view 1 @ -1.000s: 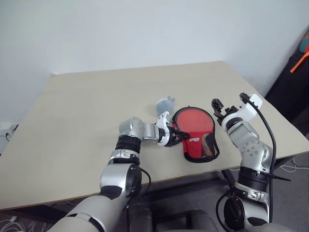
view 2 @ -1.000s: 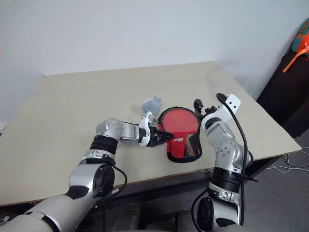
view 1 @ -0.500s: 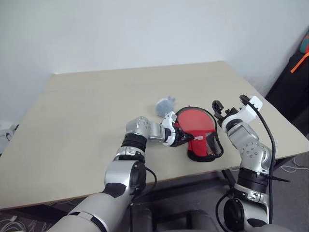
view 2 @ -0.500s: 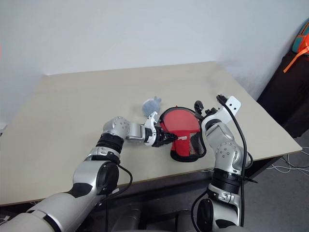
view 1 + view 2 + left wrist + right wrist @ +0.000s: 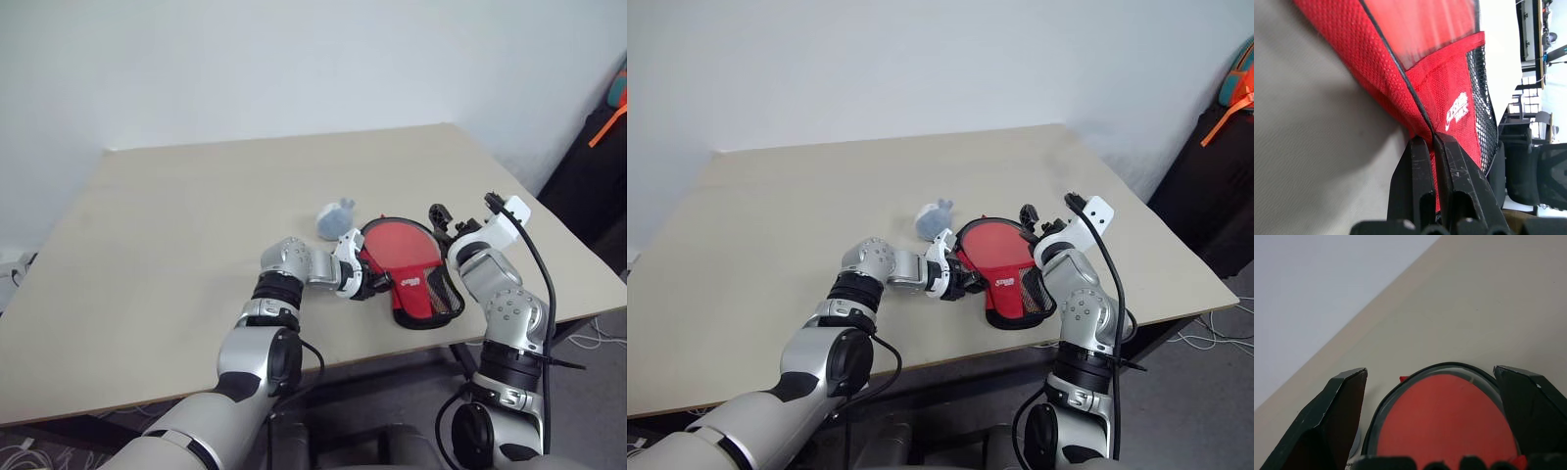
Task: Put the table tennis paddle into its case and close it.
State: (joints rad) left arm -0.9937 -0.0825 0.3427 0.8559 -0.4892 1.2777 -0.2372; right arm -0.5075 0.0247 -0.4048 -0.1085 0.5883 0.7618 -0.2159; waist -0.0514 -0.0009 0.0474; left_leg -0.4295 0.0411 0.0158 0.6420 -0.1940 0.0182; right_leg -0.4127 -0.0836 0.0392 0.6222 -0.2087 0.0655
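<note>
The case (image 5: pixel 411 279) lies on the beige surface (image 5: pixel 176 225) near its front edge, toward the right. It is a red, paddle-shaped pouch with black trim, a small white logo and a mesh panel along its right side. The paddle (image 5: pixel 1447 416) sits in the case, its round red face showing in the wide end inside the black rim; the handle cannot be made out.

The left gripper (image 5: pixel 374 285) reaches in from the left, and its black fingers (image 5: pixel 1415 186) are clenched on the case's left edge, pinching the red fabric and black trim just beside the logo.

The right gripper (image 5: pixel 460 213) hovers at the far right side of the case, its fingers (image 5: pixel 1337 416) spread wide and grasping nothing. From the right wrist view, the round end of the case shows between the two fingers, apart from both.

A pale blue-grey fuzzy ball (image 5: pixel 336 217) rests on the surface just beyond the case's left far edge, near the left gripper.
</note>
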